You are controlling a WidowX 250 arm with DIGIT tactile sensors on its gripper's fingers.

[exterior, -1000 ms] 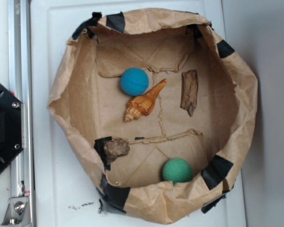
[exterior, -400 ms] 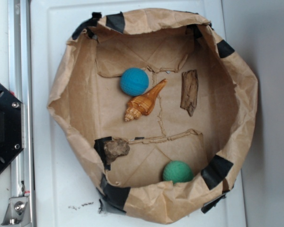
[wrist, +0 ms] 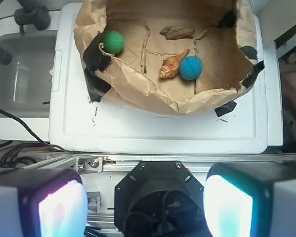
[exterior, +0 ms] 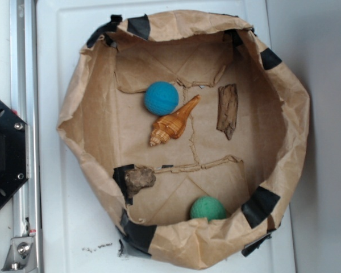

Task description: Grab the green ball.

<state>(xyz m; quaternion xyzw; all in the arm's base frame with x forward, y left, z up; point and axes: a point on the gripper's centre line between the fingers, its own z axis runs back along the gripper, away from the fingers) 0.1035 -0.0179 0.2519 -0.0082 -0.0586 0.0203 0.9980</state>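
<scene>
no writing legible. paper bin (exterior: 295,108) on white lid (wrist: 153,133), black-taped. inside: green ball (exterior: 207,208) against the near wall; blue ball (exterior: 161,98), shell (exterior: 173,122), bark (exterior: 228,110), rock (exterior: 139,179). gripper (wrist: 145,205) back from bin, fingers spread, holding nothing.

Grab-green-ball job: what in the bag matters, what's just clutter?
Matters: green ball, low against the bag wall; gripper, open, well short of the paper bag.
Clutter: blue ball, seashell, wood piece, rock.
</scene>
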